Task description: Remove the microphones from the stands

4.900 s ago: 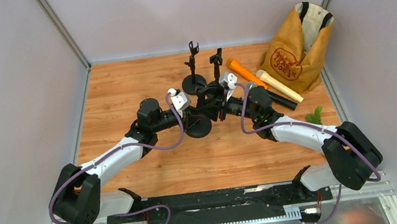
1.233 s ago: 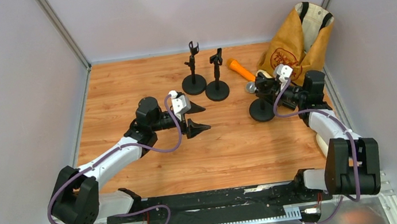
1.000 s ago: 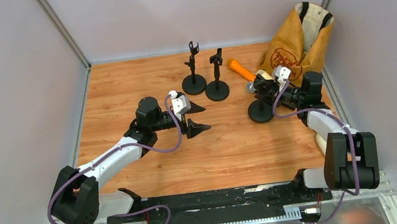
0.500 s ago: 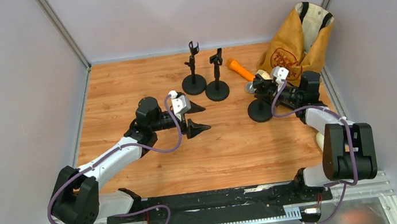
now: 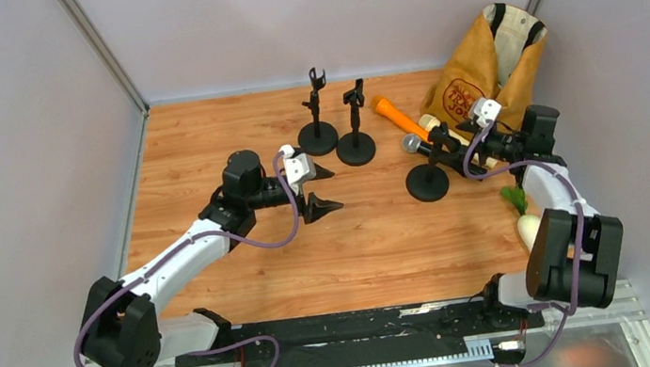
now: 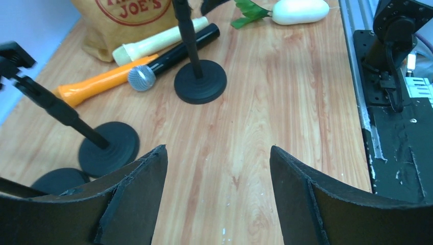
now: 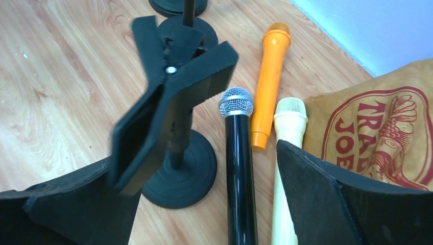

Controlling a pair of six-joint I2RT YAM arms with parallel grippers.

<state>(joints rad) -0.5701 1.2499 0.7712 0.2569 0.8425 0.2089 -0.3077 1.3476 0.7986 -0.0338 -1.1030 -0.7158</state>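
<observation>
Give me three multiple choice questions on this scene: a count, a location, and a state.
1. How many microphone stands are on the table? A two; B three; C five.
2. Where is the black microphone? A clipped in a stand; B lying beside the orange microphone; C inside the bag.
3. The right tool is: A open and empty; B shut on the microphone; C shut on a stand.
Answers: B, the top view shows three; B, it lies flat on the wood; A, its fingers spread, gripping nothing.

3 mic stands (image 5: 318,137) (image 5: 356,148) (image 5: 427,183), 3 mics (image 5: 395,117) (image 5: 443,129) (image 5: 413,143), 1 paper bag (image 5: 479,87), prob. 1 white radish (image 5: 528,229) w/ leaves.
</observation>
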